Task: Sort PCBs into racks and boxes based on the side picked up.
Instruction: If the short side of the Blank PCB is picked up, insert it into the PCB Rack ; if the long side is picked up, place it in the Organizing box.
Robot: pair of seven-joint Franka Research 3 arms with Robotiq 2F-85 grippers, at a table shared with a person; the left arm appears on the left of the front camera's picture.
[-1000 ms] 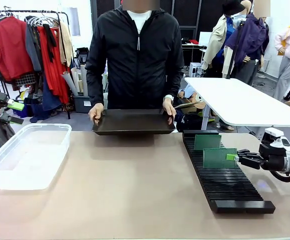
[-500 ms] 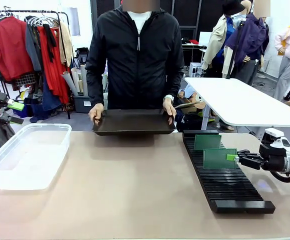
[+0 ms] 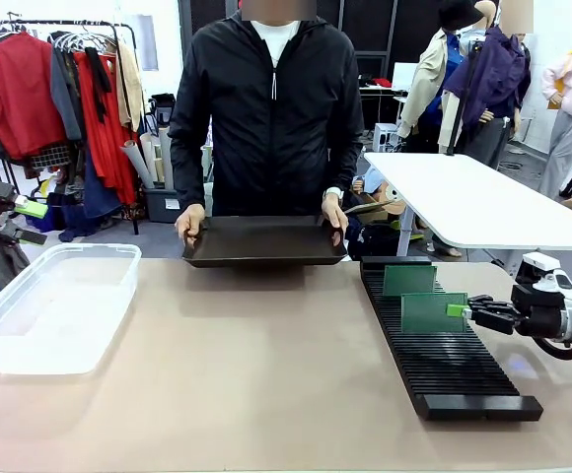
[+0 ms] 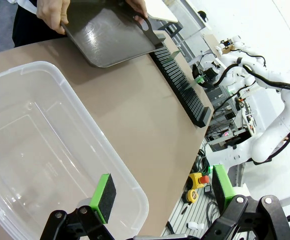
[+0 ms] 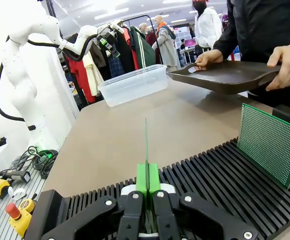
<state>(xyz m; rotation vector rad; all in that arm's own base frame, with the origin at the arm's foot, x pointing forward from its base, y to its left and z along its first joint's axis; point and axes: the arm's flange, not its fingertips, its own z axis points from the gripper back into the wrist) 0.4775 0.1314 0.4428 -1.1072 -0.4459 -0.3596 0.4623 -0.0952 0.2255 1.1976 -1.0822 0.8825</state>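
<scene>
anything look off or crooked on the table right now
Nothing stands out. One PCB stands upright in the black rack, the right end effector holds a second PCB upright over the slots, the clear box sits square, and the person holds the dark tray level.

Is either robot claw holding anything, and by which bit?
The right gripper pinches an upright PCB by its edge over the rack. The left gripper is open, holding nothing.

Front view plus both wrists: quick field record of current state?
right gripper: shut on a PCB, held upright over the rack
second PCB: standing in rack slots, far end
left gripper: open, above the box
box contents: none visible
tray: held by the person's hands at the far edge
</scene>
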